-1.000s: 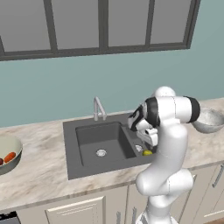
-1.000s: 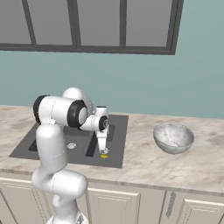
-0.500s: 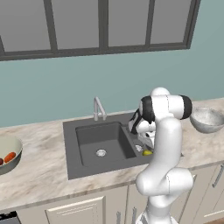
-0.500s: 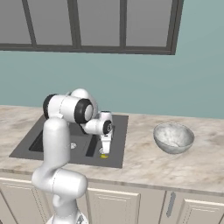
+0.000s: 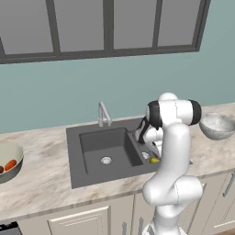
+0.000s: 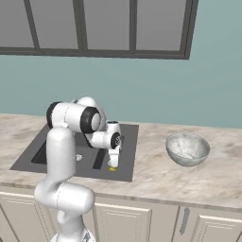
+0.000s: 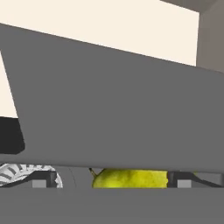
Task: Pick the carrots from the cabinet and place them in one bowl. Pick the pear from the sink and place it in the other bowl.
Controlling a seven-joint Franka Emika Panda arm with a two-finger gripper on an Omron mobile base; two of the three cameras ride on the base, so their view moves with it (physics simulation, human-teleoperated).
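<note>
Small yellow-green pear [image 7: 131, 179]: on the floor of the dark grey double-basin sink [image 5: 96, 137], right basin, directly between the two dark fingertips [image 7: 41, 180]. Two-finger gripper [image 6: 113, 165]: lowered into that basin, jaws spread wide on either side of the fruit, nothing clamped. Round silver drain [image 7: 19, 173]: just beside the pear. Greyish silvery bowl [image 6: 187, 149]: on the marble counter, well to the gripper's right.

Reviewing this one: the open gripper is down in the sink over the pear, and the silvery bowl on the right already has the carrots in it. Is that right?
Not quite. The silvery bowl holds nothing, as the right base view shows. The carrots lie in the cream bowl at the counter's left end, seen in the left base view. The rest stands: the open gripper is down in the sink over the pear.
</note>
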